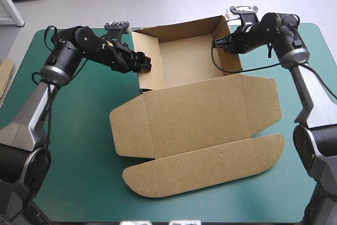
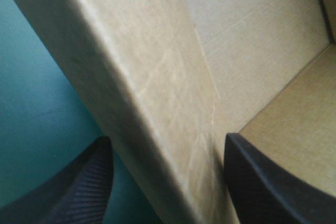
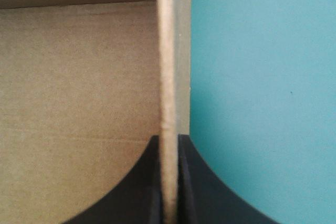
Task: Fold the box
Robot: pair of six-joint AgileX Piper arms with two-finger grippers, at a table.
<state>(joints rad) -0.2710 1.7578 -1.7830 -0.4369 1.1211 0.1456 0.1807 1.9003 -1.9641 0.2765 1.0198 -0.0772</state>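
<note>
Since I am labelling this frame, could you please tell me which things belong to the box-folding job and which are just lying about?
Part of the job: brown box, walls raised, lid flat; left end effector, open astride its left wall; right end effector, shut on its right wall.
Lying about: more brown board at the left edge of the table.

From above, the tips of the right gripper (image 1: pixel 220 42) are too small to make out against the box (image 1: pixel 200 119) wall. Both wrist views only catch blurry, cropped slices of it, and the spare board (image 1: pixel 5 76) gets cut off at the edge.
</note>
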